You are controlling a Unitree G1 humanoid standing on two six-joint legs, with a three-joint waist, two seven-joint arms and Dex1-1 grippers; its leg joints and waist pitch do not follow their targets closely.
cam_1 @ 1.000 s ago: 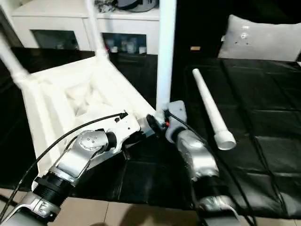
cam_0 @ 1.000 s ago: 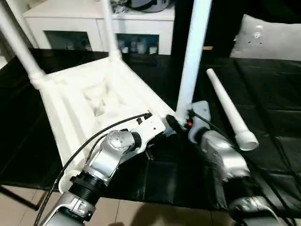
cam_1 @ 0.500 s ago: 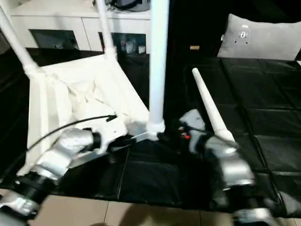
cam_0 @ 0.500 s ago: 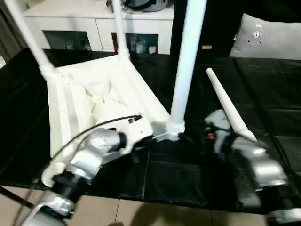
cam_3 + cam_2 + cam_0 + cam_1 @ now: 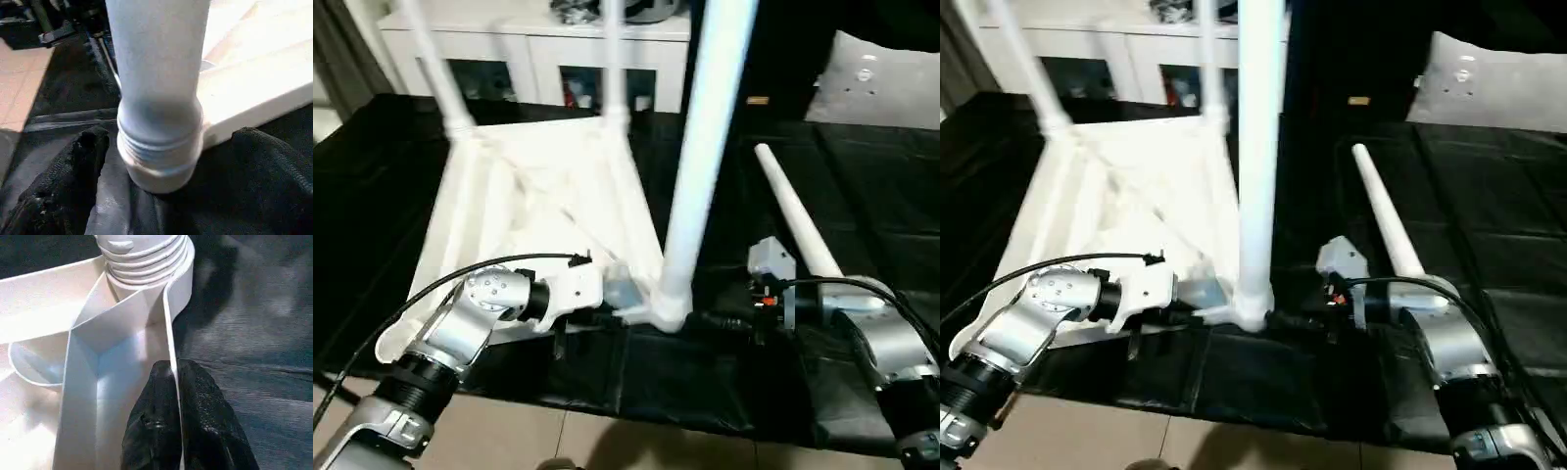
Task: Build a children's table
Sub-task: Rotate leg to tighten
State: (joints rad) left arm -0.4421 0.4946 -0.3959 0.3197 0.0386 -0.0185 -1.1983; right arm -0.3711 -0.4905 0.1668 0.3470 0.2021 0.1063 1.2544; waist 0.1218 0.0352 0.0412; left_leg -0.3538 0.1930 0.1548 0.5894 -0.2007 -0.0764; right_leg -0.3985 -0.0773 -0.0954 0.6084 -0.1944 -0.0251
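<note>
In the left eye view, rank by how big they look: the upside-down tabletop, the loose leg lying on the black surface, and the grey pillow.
1. Tabletop, clearly largest.
2. and 3. Loose leg and pillow: unsure; the pillow is farther away and cut off by the picture's edge.

Smooth white plastic children's table (image 5: 538,196) gleaming softly, black quilted desk cover (image 5: 862,196) shining faintly, silver metal forearms (image 5: 886,348) glinting.

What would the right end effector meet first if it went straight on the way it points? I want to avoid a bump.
Most likely the base of the upright leg, screwed in at the tabletop's near corner; it stands between the open right end effector's fingers.
</note>
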